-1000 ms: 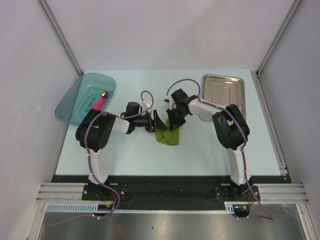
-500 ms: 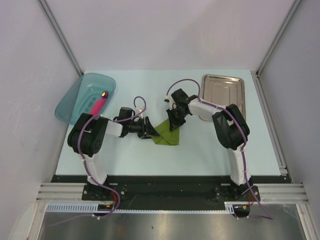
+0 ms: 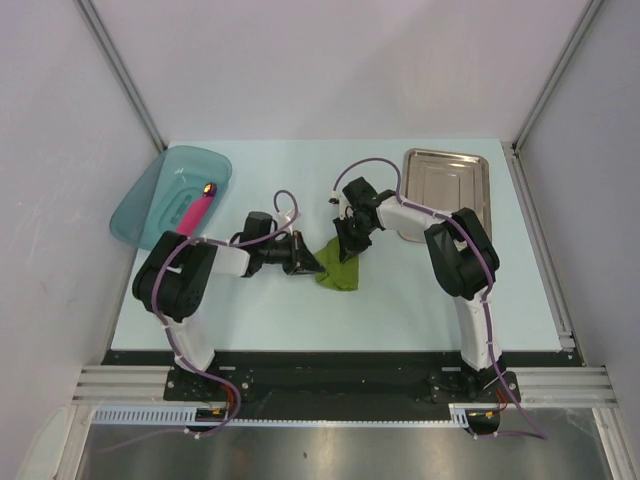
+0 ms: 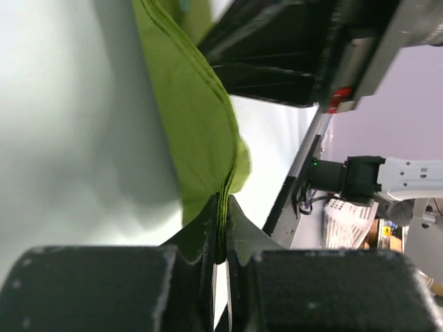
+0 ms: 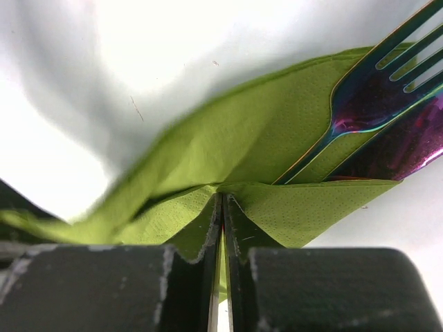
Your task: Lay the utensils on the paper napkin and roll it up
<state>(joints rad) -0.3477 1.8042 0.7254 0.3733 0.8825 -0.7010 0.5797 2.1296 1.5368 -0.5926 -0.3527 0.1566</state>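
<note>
The olive-green paper napkin (image 3: 338,270) lies folded and bunched at the table's middle, between both arms. My left gripper (image 3: 304,258) is shut on the napkin's left edge; the left wrist view shows the napkin's (image 4: 194,117) layered edge pinched between the jaws of this gripper (image 4: 221,207). From the far side, my right gripper (image 3: 350,243) is shut on a fold of the napkin (image 5: 228,145), its tips (image 5: 223,200) pressed together on the paper. The utensils lie inside the fold: an iridescent fork (image 5: 374,97) and a second purple piece (image 5: 408,149) poke out.
A teal plastic tub (image 3: 150,200) stands tilted at the back left with a pink bar (image 3: 197,207) in it. A silver metal tray (image 3: 447,180) sits at the back right, close behind the right arm.
My left gripper has closed on the napkin's left edge. The napkin went from spread flatter to a tighter bunch. The right gripper has stayed shut in place.
</note>
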